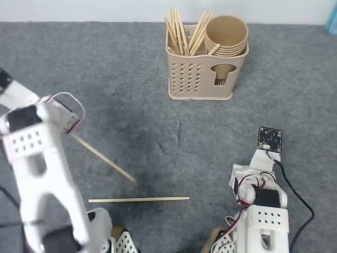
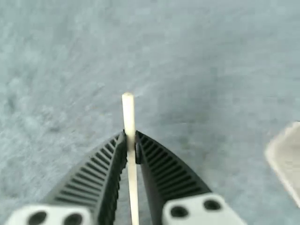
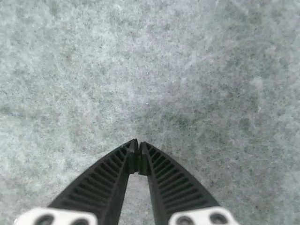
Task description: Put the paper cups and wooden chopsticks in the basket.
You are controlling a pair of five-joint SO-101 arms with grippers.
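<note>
A beige slotted basket [image 1: 206, 68] stands at the far middle of the grey carpet, with several wooden chopsticks [image 1: 184, 32] and a stack of paper cups [image 1: 227, 35] inside it. My left gripper [image 2: 130, 136] is shut on a wooden chopstick [image 2: 127, 112]; from above this held chopstick [image 1: 102, 157] slants out from under the left arm [image 1: 39, 153] toward the middle. A second chopstick [image 1: 139, 199] lies flat near the front. My right gripper [image 3: 138, 143] is shut on nothing, above bare carpet, with its arm [image 1: 261, 200] folded at the front right.
A pale corner of the basket [image 2: 286, 157] shows in the left wrist view. Grey carpet [image 1: 221, 137] covers the whole table between the arms and the basket. A blue object [image 1: 333, 21] sits at the far right corner.
</note>
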